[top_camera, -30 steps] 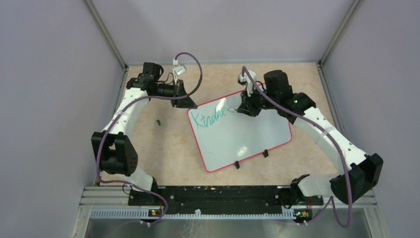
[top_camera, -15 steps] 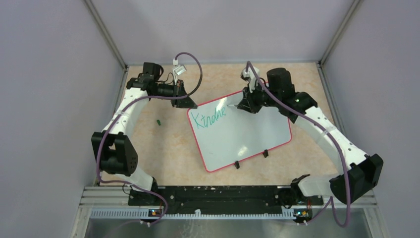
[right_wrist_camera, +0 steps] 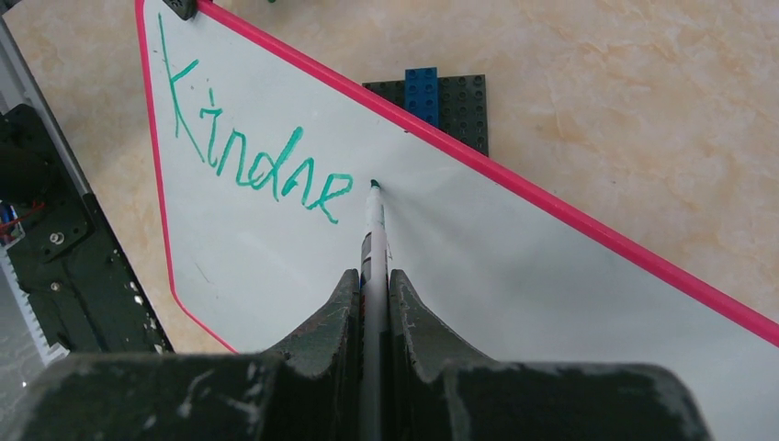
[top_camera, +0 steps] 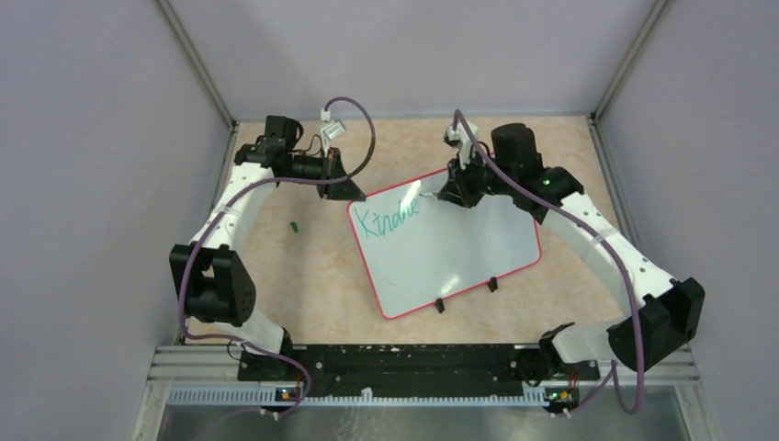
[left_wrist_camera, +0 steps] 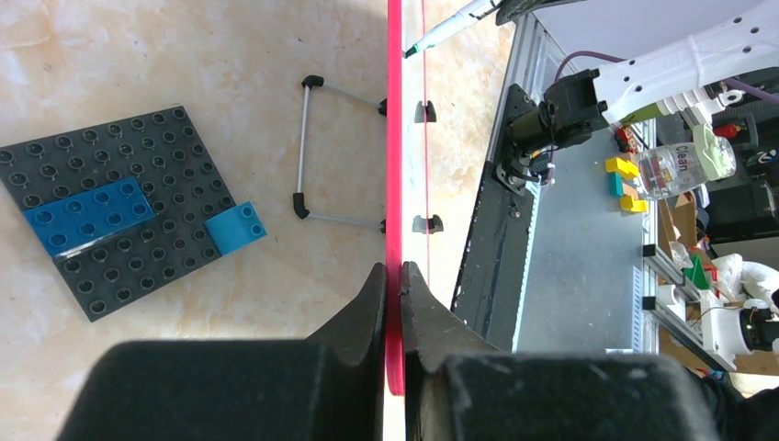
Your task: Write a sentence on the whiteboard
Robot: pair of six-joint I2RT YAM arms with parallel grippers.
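On the surface (top_camera: pixel 303 276), mid-way back, the board (top_camera: pixel 450 253) lies angled. The left hand (left_wrist_camera: pixel 393 272) pinches its red rim, likely to steady it. The right hand (right_wrist_camera: pixel 372 276) pinches a marker (right_wrist_camera: pixel 374 225), its tip at the board just past the lettering (right_wrist_camera: pixel 248 156) "Kindne", placed for the next letter.

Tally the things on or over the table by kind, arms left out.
Whiteboard: 1
Marker: 1
Grey stud plate: 1
Blue bricks: 2
Small green bit: 1
Total: 6
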